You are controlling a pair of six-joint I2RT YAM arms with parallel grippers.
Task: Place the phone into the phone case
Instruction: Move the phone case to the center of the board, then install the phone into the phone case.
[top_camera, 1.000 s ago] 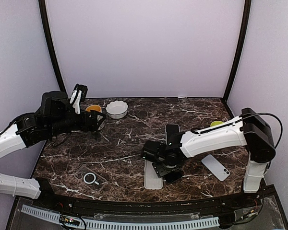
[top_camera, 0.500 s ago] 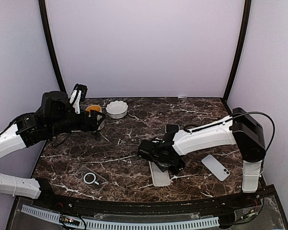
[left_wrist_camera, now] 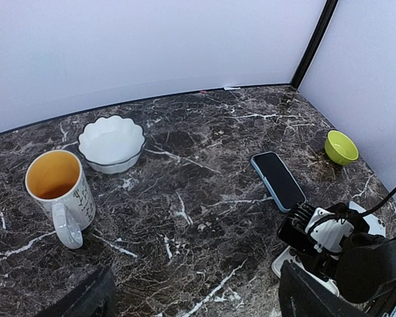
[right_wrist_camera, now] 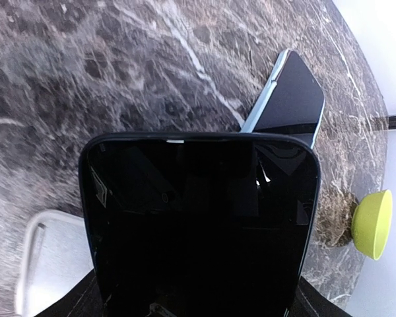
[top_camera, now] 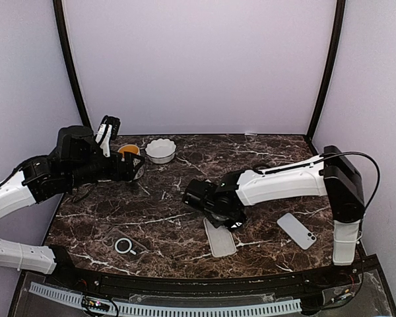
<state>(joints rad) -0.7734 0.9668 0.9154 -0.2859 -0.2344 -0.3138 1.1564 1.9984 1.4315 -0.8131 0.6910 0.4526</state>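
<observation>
My right gripper (top_camera: 216, 208) is shut on a black phone (right_wrist_camera: 198, 224), which fills the right wrist view screen-up, with the fingers showing at both sides. It is held just above the marble table, beside the far end of a white phone case (top_camera: 220, 238) that lies flat; the case's corner also shows in the right wrist view (right_wrist_camera: 43, 264). A clear case with a ring (top_camera: 124, 246) lies at the front left. My left gripper (top_camera: 107, 132) is raised at the far left, open and empty, with its fingers (left_wrist_camera: 317, 297) spread wide.
A second dark phone with a blue edge (left_wrist_camera: 278, 179) lies behind the right gripper. A white phone (top_camera: 297, 230) lies face down at the front right. An orange-lined mug (left_wrist_camera: 59, 195), a white scalloped bowl (left_wrist_camera: 112, 142) and a green bowl (left_wrist_camera: 341, 146) stand further back.
My right gripper has moved left and away from the near edge with the black phone. The white case is still partly covered and has turned slightly. The left arm has not moved.
</observation>
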